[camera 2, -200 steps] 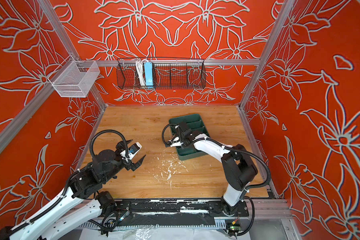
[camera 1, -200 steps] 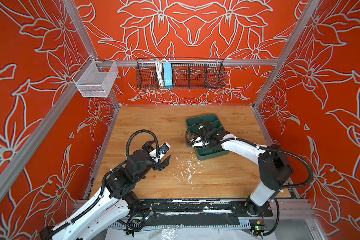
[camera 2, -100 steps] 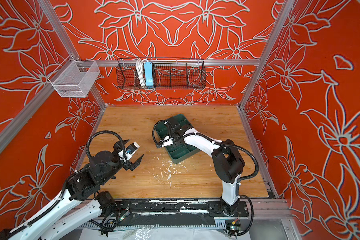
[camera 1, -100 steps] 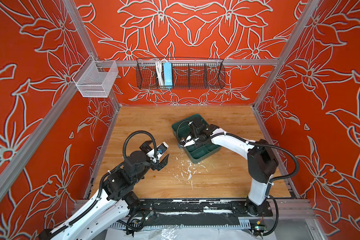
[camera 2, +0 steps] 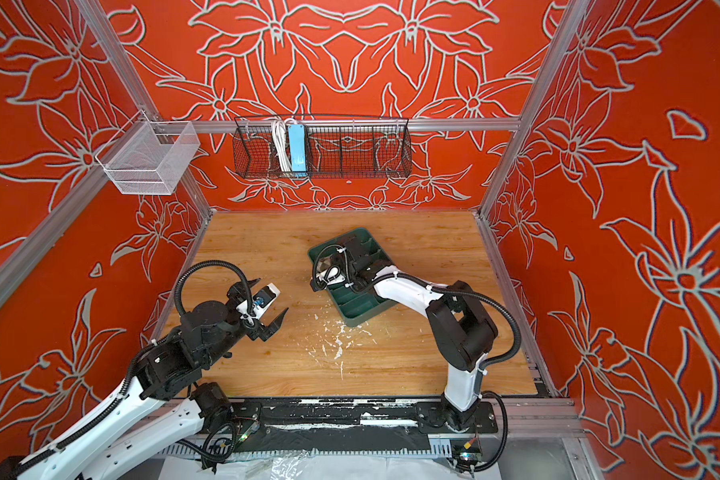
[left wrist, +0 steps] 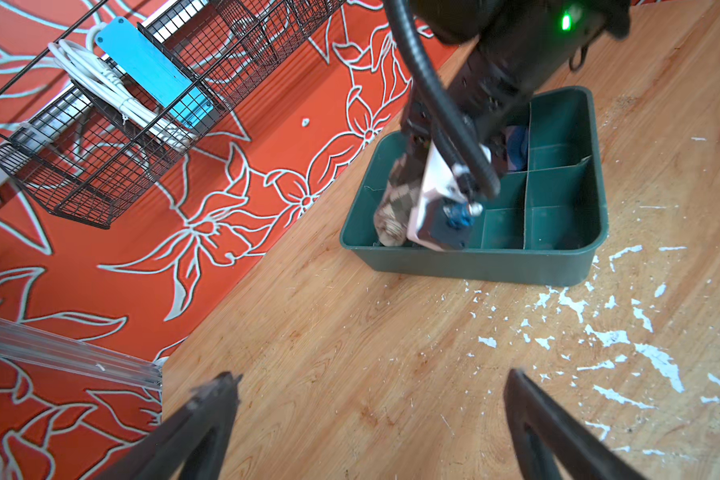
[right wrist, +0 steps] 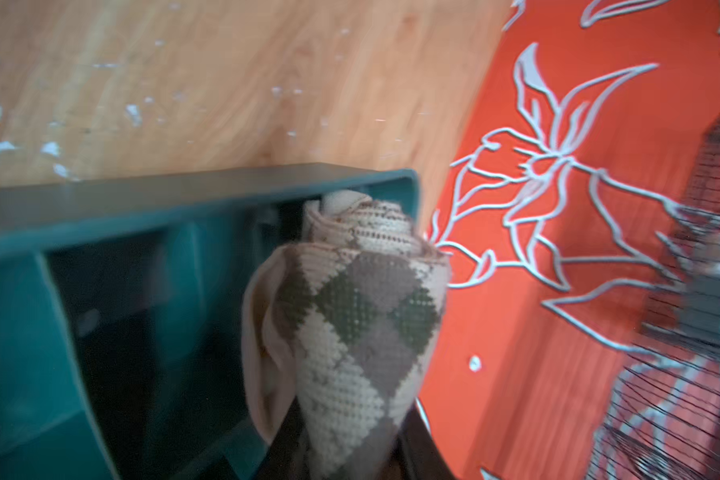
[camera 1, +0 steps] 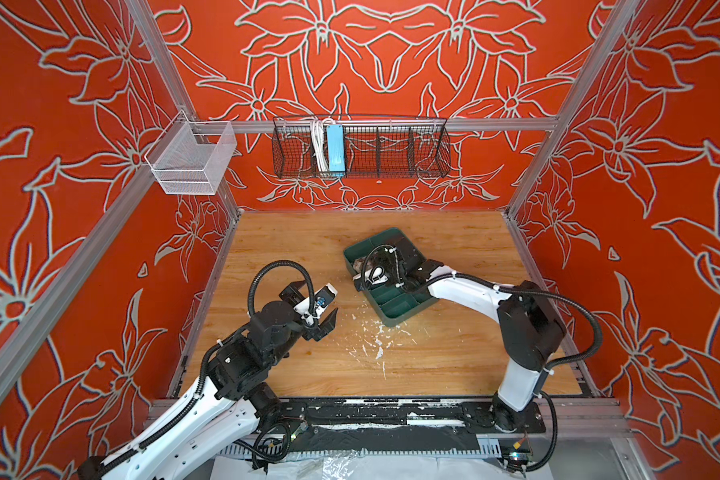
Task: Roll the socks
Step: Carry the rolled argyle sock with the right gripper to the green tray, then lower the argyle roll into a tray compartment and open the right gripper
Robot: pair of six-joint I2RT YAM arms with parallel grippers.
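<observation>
The back strip of the wooden table [camera 1: 300, 237] is lying bare, and so is the flecked stretch between the left gripper [left wrist: 371, 380] and the green tray [camera 1: 393, 309]. The right arm [camera 1: 466, 291] is reaching across the tray and covering its rear compartments, while the front ones are standing open from above. The argyle sock [right wrist: 350, 332] seems to be filling the tray's left corner compartment. The black wire basket [camera 1: 360, 147] and the mesh basket [camera 1: 192, 160] are hanging well above the table.

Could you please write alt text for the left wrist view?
The right gripper holds a rolled argyle sock in a corner of a green tray on a wooden table. The open left gripper frames the foreground; a wire basket hangs on the red floral wall.
</observation>
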